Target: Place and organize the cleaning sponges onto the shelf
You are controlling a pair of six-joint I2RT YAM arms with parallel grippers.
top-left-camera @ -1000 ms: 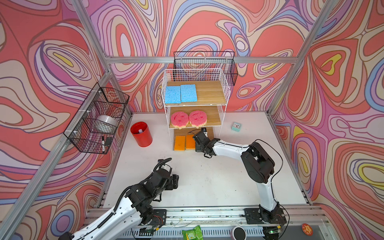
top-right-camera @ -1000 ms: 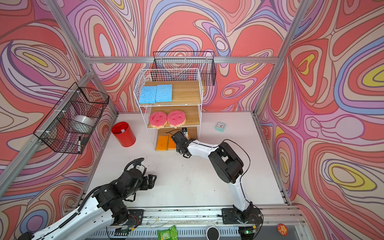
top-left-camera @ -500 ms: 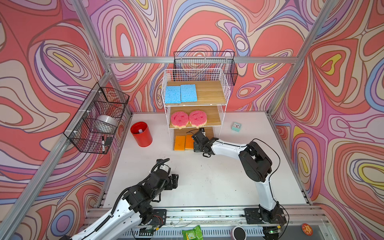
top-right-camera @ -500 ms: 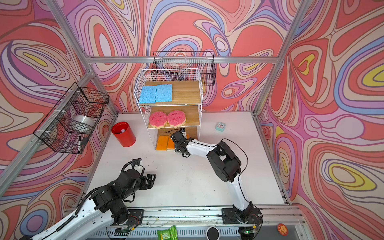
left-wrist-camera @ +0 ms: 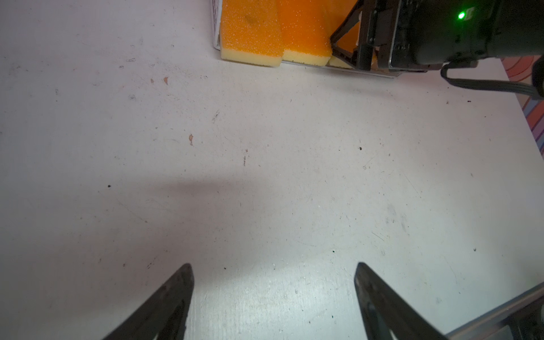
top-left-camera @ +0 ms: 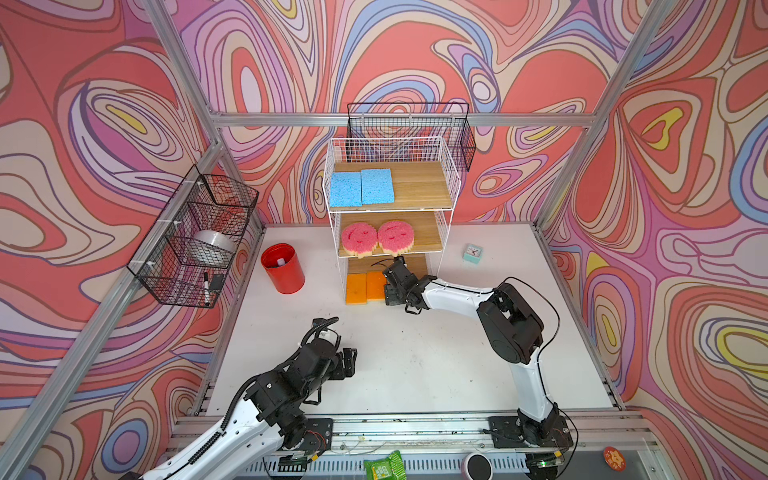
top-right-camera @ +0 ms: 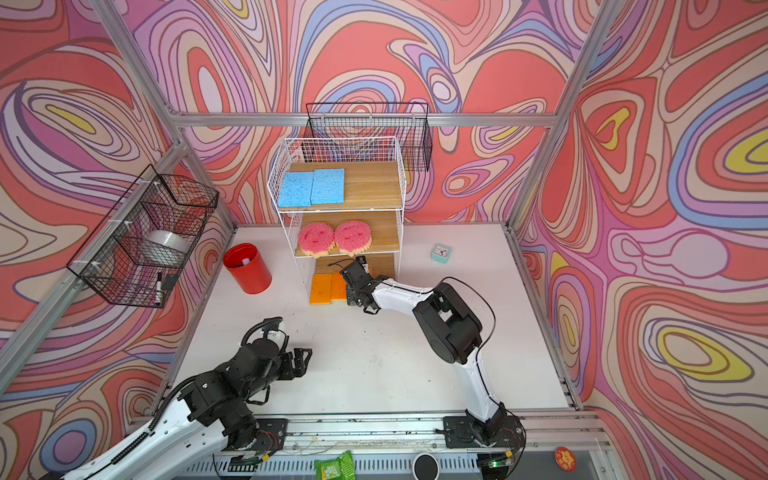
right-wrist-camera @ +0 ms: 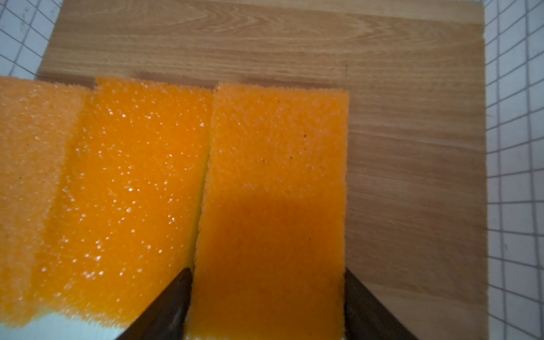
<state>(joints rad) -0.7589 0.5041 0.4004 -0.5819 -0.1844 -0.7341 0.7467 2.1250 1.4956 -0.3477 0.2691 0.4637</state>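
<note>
The white wire shelf [top-left-camera: 453, 183] holds two blue sponges [top-left-camera: 360, 188] on its top board and two pink smiley sponges [top-left-camera: 376, 237] on the middle one. Two orange sponges [top-left-camera: 365, 287] lie side by side on the bottom board [right-wrist-camera: 412, 147]. My right gripper [top-left-camera: 394, 284] reaches in low beside them. In the right wrist view it [right-wrist-camera: 268, 273] is shut on a third orange sponge [right-wrist-camera: 276, 164], which lies flat against its neighbour [right-wrist-camera: 138, 182]. My left gripper [top-left-camera: 352, 361] hangs open over bare table [left-wrist-camera: 273, 268], far in front of the shelf.
A red cup [top-left-camera: 283, 268] stands left of the shelf, a mint clock [top-left-camera: 473, 253] to its right. Black wire baskets hang on the left wall [top-left-camera: 195, 241] and behind the shelf [top-left-camera: 409, 124]. A green packet [top-left-camera: 384, 465] lies past the front rail.
My right gripper has slid a little left with the orange sponge. The left arm has barely moved.
</note>
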